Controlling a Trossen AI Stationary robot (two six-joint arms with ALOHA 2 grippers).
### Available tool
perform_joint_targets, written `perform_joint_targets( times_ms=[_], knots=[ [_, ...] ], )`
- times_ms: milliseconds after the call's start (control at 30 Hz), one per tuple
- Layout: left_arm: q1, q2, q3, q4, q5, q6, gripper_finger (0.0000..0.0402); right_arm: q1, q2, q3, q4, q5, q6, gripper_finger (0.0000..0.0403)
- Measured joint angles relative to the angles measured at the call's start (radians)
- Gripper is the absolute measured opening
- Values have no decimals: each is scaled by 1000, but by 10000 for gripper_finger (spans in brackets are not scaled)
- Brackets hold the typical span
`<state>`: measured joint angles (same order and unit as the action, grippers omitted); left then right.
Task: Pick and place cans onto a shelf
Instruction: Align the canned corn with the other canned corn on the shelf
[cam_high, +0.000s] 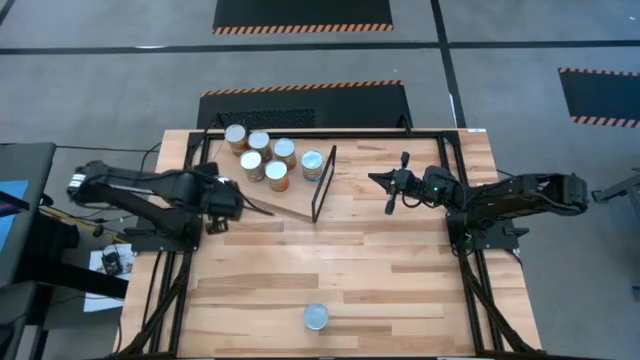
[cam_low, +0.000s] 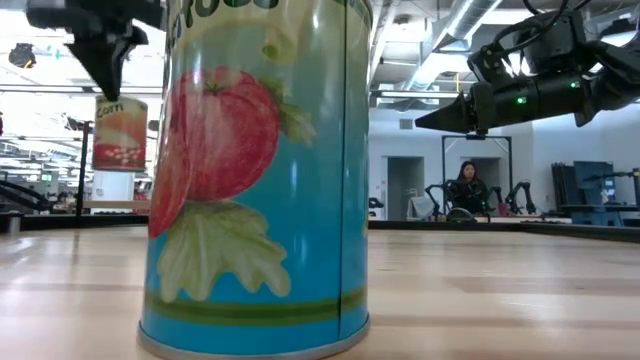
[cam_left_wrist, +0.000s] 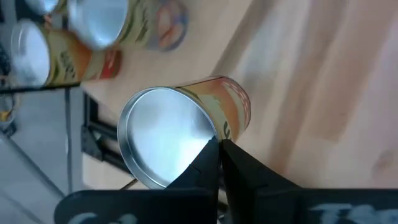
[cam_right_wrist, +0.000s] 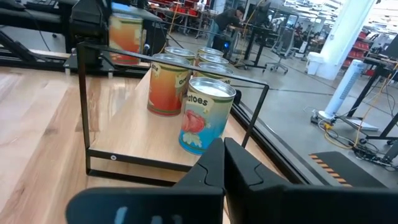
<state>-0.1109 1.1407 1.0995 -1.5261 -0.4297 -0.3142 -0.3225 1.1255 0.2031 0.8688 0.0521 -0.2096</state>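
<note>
Six cans (cam_high: 264, 155) stand on the shelf (cam_high: 300, 195); one can (cam_high: 315, 317) waits on the table; the left gripper (cam_high: 215, 222) holds a can by its rim and the right gripper (cam_high: 380, 180) is closed and empty, so the left must set its can on the shelf next.

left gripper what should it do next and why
Probably swing toward the cans on the shelf and open. The left gripper is shut on a can's rim beside the shelf, where six cans already stand; only that one and the lone can on the table remain off it.
</note>
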Motion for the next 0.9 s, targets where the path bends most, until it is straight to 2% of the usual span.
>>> perform_joint_targets(
  times_ms=[233, 467, 633, 900],
  knots=[
    [191, -72, -136, 137, -50, 185, 0, 0, 0, 0, 0, 0, 0, 15],
    [366, -60, -143, 224, -81, 446, 0, 0, 0, 0, 0, 0, 0, 16],
    [478, -59, -143, 284, -71, 620, 0, 0, 0, 0, -3, 1, 0, 14],
    [630, -59, -142, 387, 18, 875, 0, 0, 0, 0, -4, 0, 0, 17]
  ],
)
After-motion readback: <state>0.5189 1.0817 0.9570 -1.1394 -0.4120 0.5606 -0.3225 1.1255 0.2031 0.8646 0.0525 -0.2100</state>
